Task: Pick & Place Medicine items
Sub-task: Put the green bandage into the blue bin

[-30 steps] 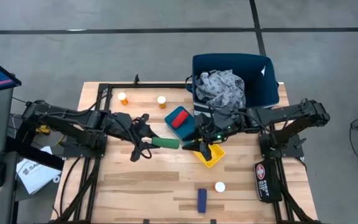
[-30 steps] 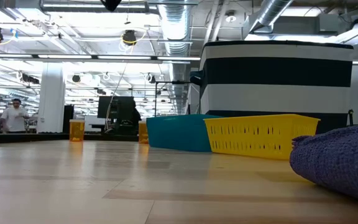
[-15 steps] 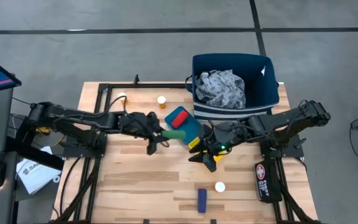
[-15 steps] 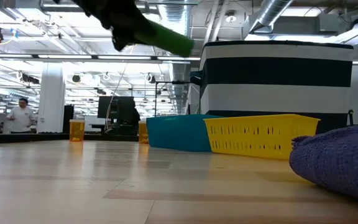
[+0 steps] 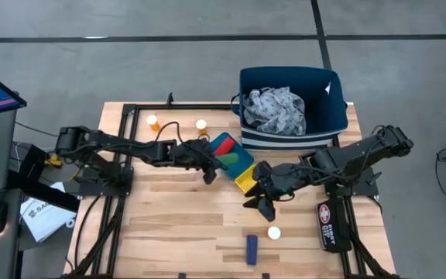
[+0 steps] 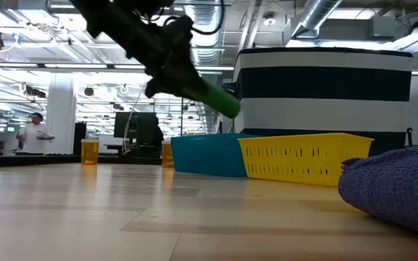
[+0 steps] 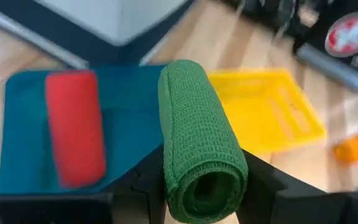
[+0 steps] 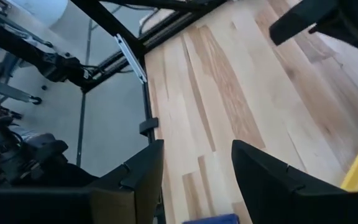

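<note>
The green roll (image 7: pixel 197 155) hides part of the yellow tray (image 7: pixel 272 112). The red roll (image 7: pixel 73 127) looks blurry. The blue box (image 8: pixel 210 219) is cut off.

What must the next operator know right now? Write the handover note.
Left gripper: shut on the green woven roll, held above the teal rectangular tray.
Right gripper: open, empty, over bare wood beside the yellow slotted plastic tray.
Done: red cylindrical roll lies in the teal tray.
Left: release the green roll. On the table remain two orange pill bottles at the far edge, and a white-capped bottle and a small blue woven roll near the front edge.
</note>
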You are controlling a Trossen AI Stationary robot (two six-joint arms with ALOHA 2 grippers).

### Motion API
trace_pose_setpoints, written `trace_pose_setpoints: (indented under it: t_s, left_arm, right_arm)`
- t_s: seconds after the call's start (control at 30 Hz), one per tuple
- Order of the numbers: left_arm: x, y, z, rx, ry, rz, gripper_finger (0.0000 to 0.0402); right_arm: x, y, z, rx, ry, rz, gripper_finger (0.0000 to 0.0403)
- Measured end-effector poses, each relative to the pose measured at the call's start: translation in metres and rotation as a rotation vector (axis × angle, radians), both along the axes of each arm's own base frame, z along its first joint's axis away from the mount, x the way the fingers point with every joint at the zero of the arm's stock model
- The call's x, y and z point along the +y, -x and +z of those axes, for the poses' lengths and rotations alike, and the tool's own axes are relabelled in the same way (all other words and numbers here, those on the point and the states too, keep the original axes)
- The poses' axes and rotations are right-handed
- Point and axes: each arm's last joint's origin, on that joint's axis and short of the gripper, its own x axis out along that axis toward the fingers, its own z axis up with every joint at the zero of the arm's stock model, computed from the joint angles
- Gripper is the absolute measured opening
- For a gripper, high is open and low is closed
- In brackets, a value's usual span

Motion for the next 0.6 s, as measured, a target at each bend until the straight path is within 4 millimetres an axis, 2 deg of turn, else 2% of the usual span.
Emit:
trace_pose_setpoints:
  t_s: [0.2,0.6]
  left_arm:
    - [0.011,-0.006,-0.016,0.025,0.041,0.064,0.0132]
    - [0.021,-0.014,-0.03,0.029,0.069,0.081,0.0141]
  right_arm:
    - [0.0,0.002,-0.003,0.035,0.016,0.0,0.0189]
    - [-0.004,0.003,-0.005,0.057,0.041,0.004,0.0189]
